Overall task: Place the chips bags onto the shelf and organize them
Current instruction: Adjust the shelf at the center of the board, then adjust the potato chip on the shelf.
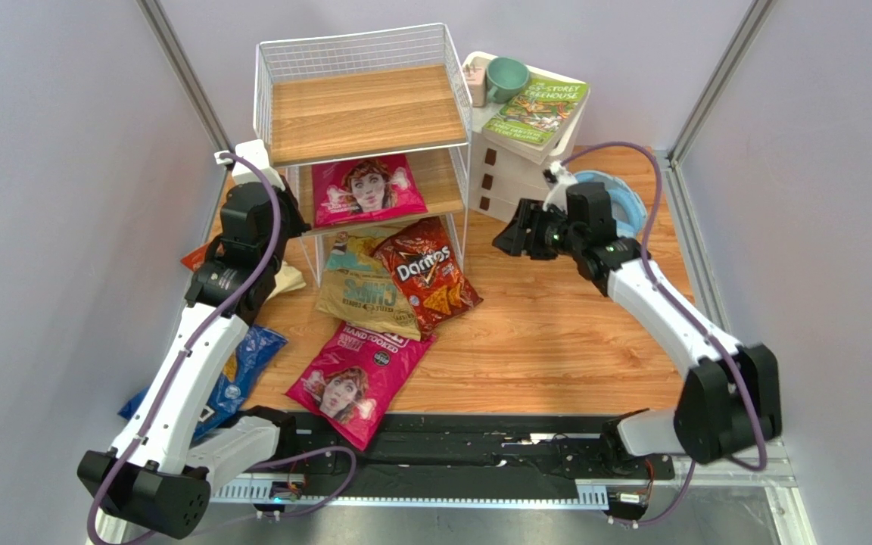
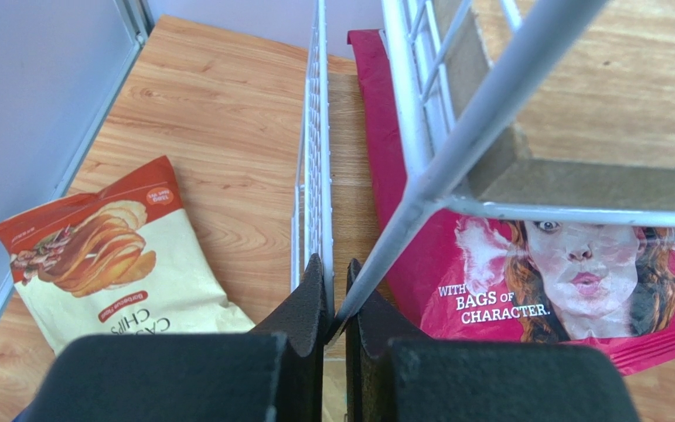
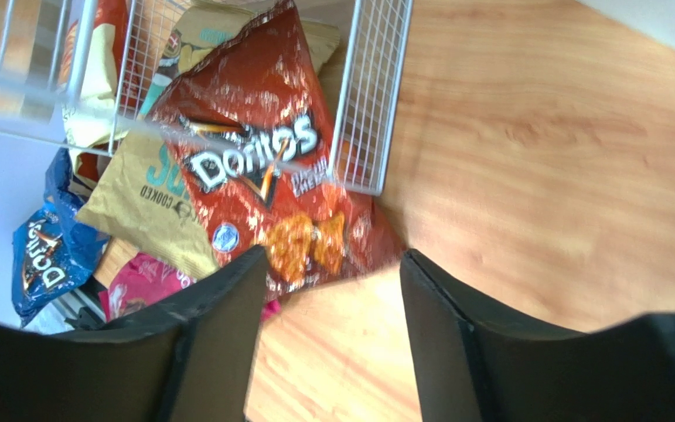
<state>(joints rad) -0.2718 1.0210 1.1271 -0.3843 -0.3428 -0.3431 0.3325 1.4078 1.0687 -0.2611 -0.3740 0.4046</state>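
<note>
Top external, near edge: a magenta foil chips bag with a face (image 1: 355, 380) lies flat on the wooden table (image 1: 566, 341), well short of the rack. A blue foil Doritos bag (image 1: 242, 363) lies to its left, partly under the left arm.
Mid table: a red foil Doritos bag (image 3: 262, 167) overlaps a tan-and-teal "CHIPS" bag (image 1: 352, 293). Their far ends sit between the mesh sides and their near ends stick out.
Right gripper (image 3: 332, 264): jaws wide apart with nothing between them, hanging right of the rack and facing the red bag.
Left gripper (image 2: 337, 290): fingers pinched together on a front corner wire of the tall white wire-frame shelf (image 1: 355, 68).
Left of the rack: an orange-and-cream chips bag (image 2: 112, 264) lies on the table outside the mesh.
Tiers: a second magenta bag (image 1: 367, 187) lies on the middle board; the top board carries no bag.
Step in hand, as I judge: taking the red bag.
Doing it well: pinch the near sealed edge, not the puffed middle. Lift it off the tan bag, keep clear of the right mesh, and let the left hold steady the frame.
</note>
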